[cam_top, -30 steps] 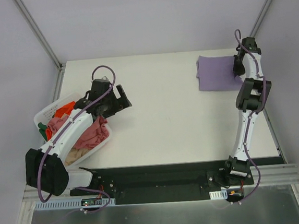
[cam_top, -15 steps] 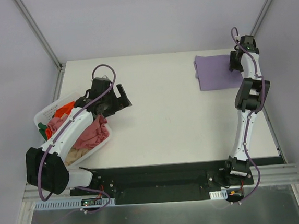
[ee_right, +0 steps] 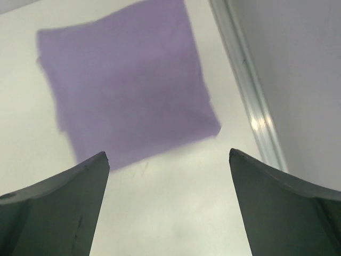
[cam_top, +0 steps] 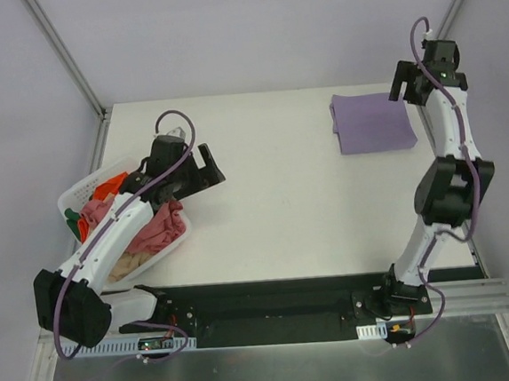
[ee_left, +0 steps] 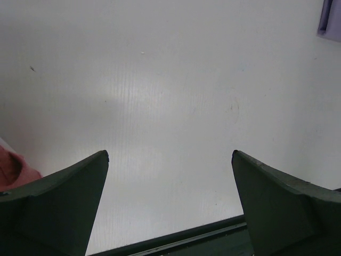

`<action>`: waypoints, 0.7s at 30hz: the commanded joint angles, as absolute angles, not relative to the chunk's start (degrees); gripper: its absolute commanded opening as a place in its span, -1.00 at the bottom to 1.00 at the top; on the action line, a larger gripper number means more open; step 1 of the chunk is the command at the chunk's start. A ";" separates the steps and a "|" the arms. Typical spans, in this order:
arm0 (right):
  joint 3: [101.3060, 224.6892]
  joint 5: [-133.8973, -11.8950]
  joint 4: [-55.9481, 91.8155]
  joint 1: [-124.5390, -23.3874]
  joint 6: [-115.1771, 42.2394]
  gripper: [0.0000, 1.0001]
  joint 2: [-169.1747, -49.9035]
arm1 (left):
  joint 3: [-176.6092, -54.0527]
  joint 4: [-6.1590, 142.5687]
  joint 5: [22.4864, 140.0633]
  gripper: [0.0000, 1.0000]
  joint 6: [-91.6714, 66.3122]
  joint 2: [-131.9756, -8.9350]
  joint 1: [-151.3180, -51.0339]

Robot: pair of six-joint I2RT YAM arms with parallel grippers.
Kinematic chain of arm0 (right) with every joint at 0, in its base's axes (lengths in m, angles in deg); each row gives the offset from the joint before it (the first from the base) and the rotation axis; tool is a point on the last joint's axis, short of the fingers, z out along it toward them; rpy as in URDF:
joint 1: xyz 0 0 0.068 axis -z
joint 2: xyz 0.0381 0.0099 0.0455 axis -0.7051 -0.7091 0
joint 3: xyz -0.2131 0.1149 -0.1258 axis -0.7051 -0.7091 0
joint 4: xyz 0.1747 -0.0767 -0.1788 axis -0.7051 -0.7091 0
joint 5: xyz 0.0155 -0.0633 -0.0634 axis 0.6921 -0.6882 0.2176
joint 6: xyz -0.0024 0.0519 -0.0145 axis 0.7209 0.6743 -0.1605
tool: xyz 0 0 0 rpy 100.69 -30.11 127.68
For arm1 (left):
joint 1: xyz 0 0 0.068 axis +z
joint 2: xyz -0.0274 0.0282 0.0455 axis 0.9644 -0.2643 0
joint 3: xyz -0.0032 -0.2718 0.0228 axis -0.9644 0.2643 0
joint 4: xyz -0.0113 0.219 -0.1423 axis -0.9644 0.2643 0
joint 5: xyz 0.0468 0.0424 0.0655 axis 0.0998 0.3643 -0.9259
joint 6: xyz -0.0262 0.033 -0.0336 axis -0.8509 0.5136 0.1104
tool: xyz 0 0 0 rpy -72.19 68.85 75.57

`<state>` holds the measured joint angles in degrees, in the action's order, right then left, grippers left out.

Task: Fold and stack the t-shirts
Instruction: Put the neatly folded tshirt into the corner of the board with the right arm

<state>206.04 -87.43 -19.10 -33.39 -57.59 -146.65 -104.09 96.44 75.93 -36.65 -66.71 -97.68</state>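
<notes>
At near left, your white basket (cam_top: 62, 207) holds unfolded t-shirts: beige (cam_top: 123, 266) nearest, salmon pink (cam_top: 161, 225) next, orange-red (cam_top: 110, 185) behind. Just right of it, your left tool (cam_top: 206, 166) hangs over the bare surface (cam_top: 283, 206), fingers spread wide, holding nothing. At far right, the lavender t-shirt (cam_top: 372, 122) lies folded flat. Your right tool (cam_top: 408, 82) hovers by its far right corner, spread wide and empty.

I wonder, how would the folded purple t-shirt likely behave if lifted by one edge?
Likely floppy: the purple t-shirt is thin cloth lying flat, so its folded layers would probably droop and fall open. Pushed, it would probably bunch rather than slide whole.
</notes>
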 commanded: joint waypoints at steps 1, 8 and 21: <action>176.13 -81.16 -6.05 -36.21 -46.55 0.93 -121.68 | -100.91 96.68 75.91 0.98 -35.82 -60.63 -98.58; 136.37 -81.07 4.01 -44.57 -38.82 0.93 -91.69 | -94.24 95.01 75.04 0.98 -35.11 -52.19 -100.34; 110.39 -76.58 13.25 -44.49 -32.29 0.93 -61.51 | -85.18 91.93 75.39 0.98 -34.67 -40.41 -101.57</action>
<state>111.57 -76.61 7.85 -44.72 -33.85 -64.62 -87.04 94.60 75.76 -35.75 -44.76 -101.00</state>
